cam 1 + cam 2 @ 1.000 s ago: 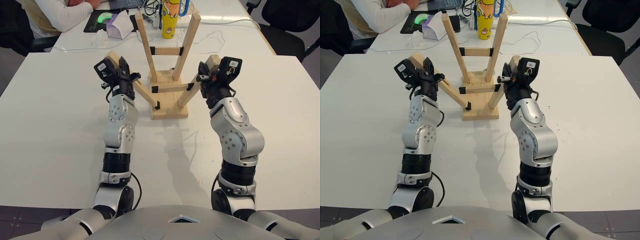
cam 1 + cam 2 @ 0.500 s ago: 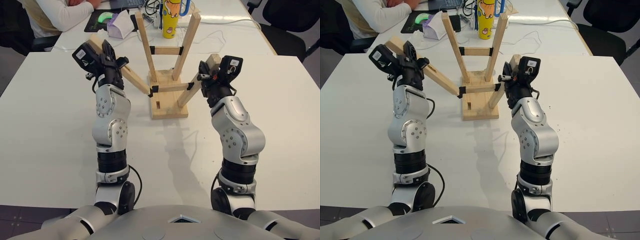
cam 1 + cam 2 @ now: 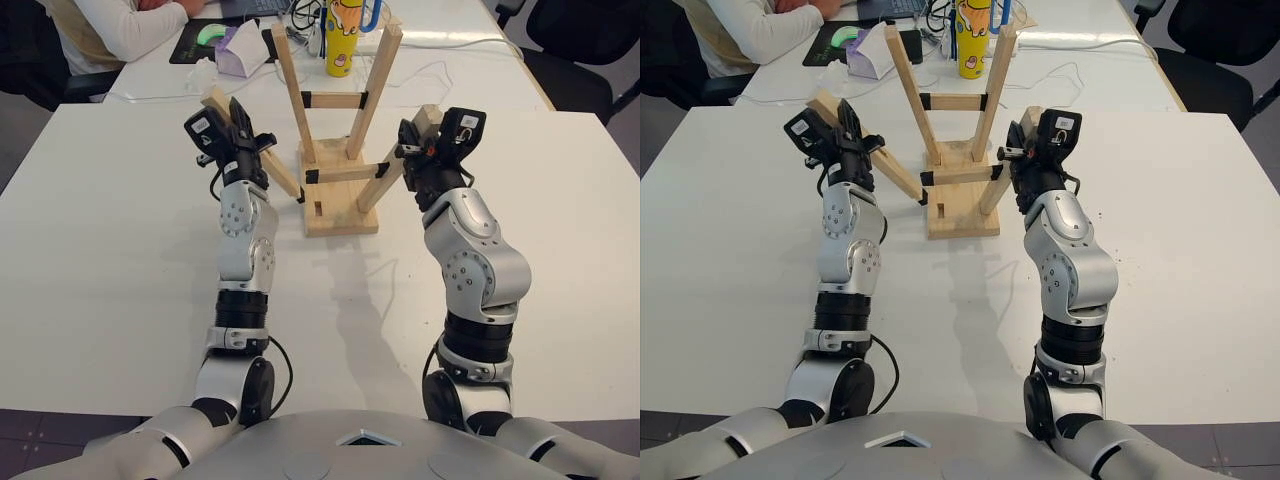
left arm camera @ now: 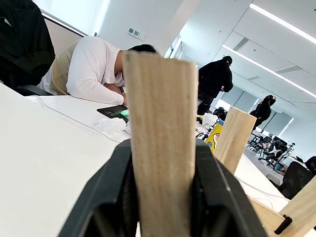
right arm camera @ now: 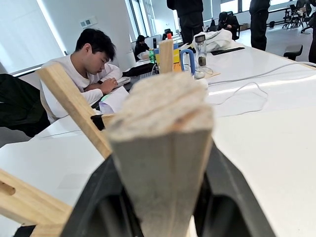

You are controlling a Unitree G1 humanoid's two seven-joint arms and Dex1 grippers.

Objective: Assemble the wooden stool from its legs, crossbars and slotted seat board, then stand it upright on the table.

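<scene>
A: What changed?
B: Left fingers (image 4: 111,192), pinching a loose leg (image 3: 283,178), swung it back toward the seat board (image 3: 345,222)'s open slot (image 3: 317,210), mid-worktop (image 3: 120,250); seating looks next. Right fingers (image 5: 98,197) pinch the seated leg (image 3: 385,182).

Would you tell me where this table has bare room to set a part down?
Bare: the table outside the left arm, outside the right arm, and the near strip between them. Crowded: around the seat board, where left fingers grip the left leg and right fingers the right leg.
</scene>
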